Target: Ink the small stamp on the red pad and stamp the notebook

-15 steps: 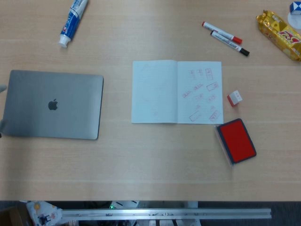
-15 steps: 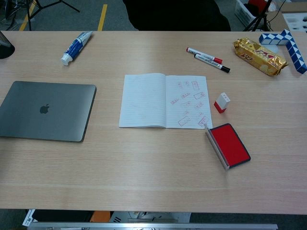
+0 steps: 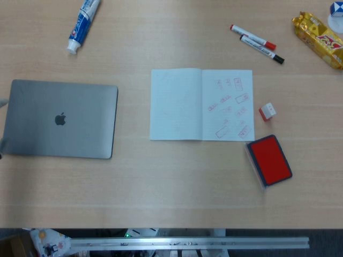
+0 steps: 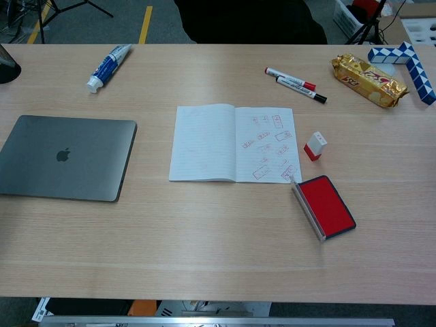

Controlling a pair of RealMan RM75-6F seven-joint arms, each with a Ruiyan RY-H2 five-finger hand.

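Although both cameras take in the whole tabletop, neither robot hand is seen in either view, but both are held open well above table height, with no sign of anything grasped, and the task's things can only be placed against one another. An open notebook (image 3: 201, 104) is laid flat at the centre of the head view, its left page plain and its right page covered with small red stamp marks. Just to the right of that page, apart from its edge, the small stamp (image 3: 267, 111) is found, white with a red part, resting on the table (image 3: 171, 182). Below the stamp and just off the notebook's lower right corner, the red pad (image 3: 269, 159) is seen lying open with its lid raised along its left side. At the left of the frame a closed grey laptop (image 3: 60, 119) is placed, and a toothpaste tube (image 3: 83, 24) is seen at the upper left. Two markers (image 3: 257, 43) are laid side by side at the upper right, a gold snack packet (image 3: 318, 38) further right, and a blue-and-white folding puzzle (image 4: 409, 60) is visible at the upper right of the chest view.
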